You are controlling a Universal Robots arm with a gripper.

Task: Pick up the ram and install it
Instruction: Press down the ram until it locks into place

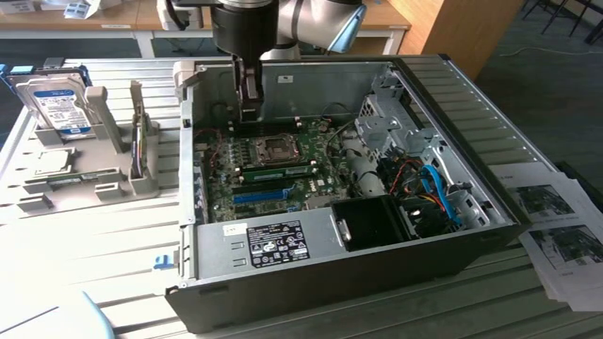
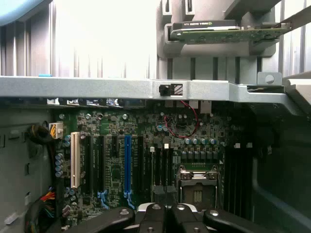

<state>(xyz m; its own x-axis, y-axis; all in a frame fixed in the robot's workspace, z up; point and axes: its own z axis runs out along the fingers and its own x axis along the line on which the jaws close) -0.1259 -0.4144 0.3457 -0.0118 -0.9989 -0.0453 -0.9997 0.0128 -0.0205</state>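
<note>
The slatted worktop [image 1: 104,233] carries an open computer case [image 1: 471,233] lying on its side, which takes up most of the middle and reaches toward the worktop's edge on the exterior view's right. Inside the case sits the green motherboard [image 1: 273,176], with a processor socket [image 1: 276,147] near its centre, a bright blue slot strip [image 1: 259,195], a black fan block [image 1: 372,220] and a tangle of blue and orange cables [image 1: 433,194]; one ram stick [image 1: 281,171] already lies seated in a slot just beside the socket. The robot arm [image 1: 247,28] reaches down over the case's far wall, and its fingers [image 1: 251,92] are clenched together with nothing between them, hanging above the motherboard without touching it. Toward the worktop's edge on the exterior view's left stands a grey parts holder [image 1: 109,176]. It keeps a silver hard drive [image 1: 58,106] upright in its far bay, a thin board [image 1: 141,145] upright in a narrow bay, and the ram [image 1: 70,181] lying flat in a low bay at its near side. Printed sheets [image 1: 556,226] lie beside the case.
</note>
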